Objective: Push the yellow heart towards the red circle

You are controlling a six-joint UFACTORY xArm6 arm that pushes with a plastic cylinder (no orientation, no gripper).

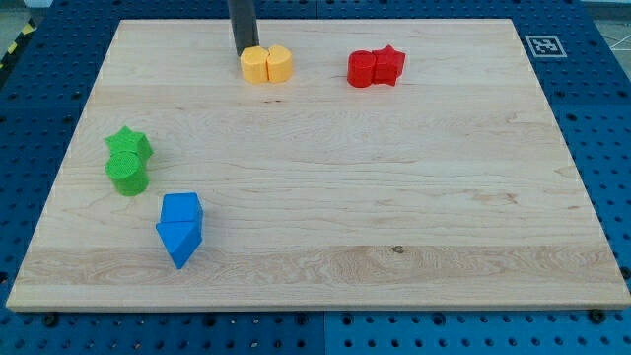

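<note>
Two yellow blocks sit touching near the view's top. The left one [255,66] looks rounded or many-sided. The right one [279,63] looks like the heart, though the shapes are hard to tell apart. My tip [244,51] is down near the table just behind the left yellow block, partly hidden by it. The red circle [362,69] lies to the right of the yellow pair, with a gap of bare board between them. A red star [390,64] touches the circle's right side.
A green star [129,144] and a green circle [127,175] sit together at the view's left. A blue cube [182,210] and a blue triangle [178,243] sit below them. The wooden board [394,197] has its top edge close behind the yellow blocks.
</note>
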